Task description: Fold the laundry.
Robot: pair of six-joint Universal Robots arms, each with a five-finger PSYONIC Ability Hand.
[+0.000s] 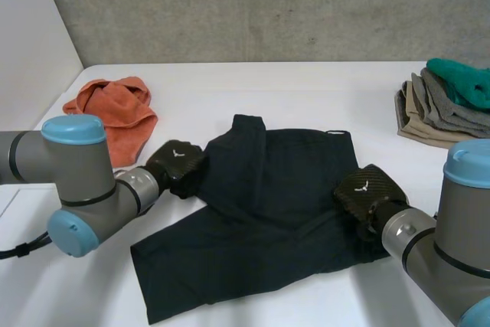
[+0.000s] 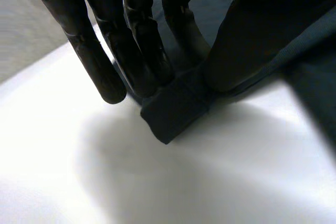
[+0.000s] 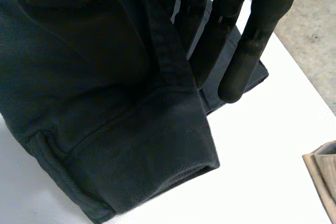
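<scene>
Nearest to us are the two arms, one coming in from each side, and both hands are on the dark navy shorts spread out across the middle of the white table.

The left hand sits at the shorts' left edge, about where the two legs split. In its wrist view the fingers are pretty much straight and the thumb is on the other side of the cloth. A hemmed corner is squeezed between them and pokes out just past the fingertips, so we'd call that a pinch grip on the shorts.

The right hand is on the opposite edge, at the near right corner. Its wrist view is similar. The fingers are only slightly bent, a strip of the dark fabric is pulled up against them, and the thick hemmed edge bunches below. It looks to us like it's got hold of the cloth too.

One leg of the shorts runs towards the near left and the other points away from us.

Further back, a crumpled orange cloth lies on the left side, well apart from the shorts. At the far right edge there's a stack of folded clothes in beige and grey, with a teal piece on top.
</scene>
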